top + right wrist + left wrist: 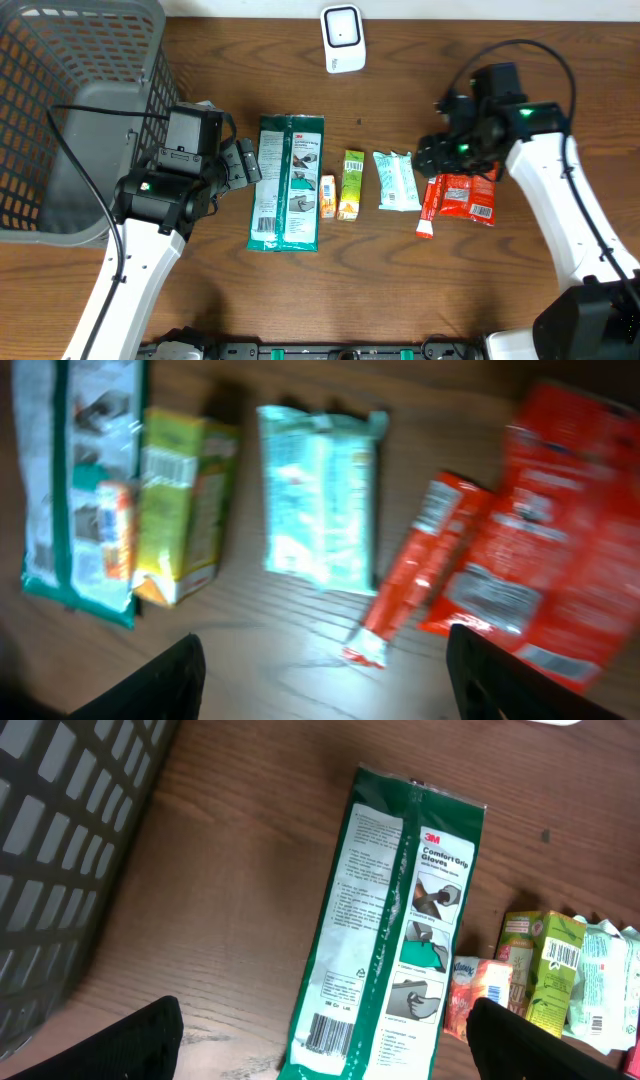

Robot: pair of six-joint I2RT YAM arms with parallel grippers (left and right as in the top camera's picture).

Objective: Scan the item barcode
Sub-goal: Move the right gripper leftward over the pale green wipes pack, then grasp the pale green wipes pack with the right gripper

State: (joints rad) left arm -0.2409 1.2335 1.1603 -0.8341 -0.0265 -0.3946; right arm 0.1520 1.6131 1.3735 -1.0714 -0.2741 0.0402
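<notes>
Both your right fingers and left fingers stood apart, empty. At the right of the counter, the red tube pack lay just ahead of the right pair, long axis near-to-far; the left pair hung over the glove pack.

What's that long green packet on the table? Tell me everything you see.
The green packet is a flat, glossy plastic pouch labelled 3M Comfort Grip Gloves. It lies flat on the wooden table, printed side up, showing small pictures, fine print and a barcode near one end. A small orange pack lies close beside one long edge; contact is unclear.
</notes>
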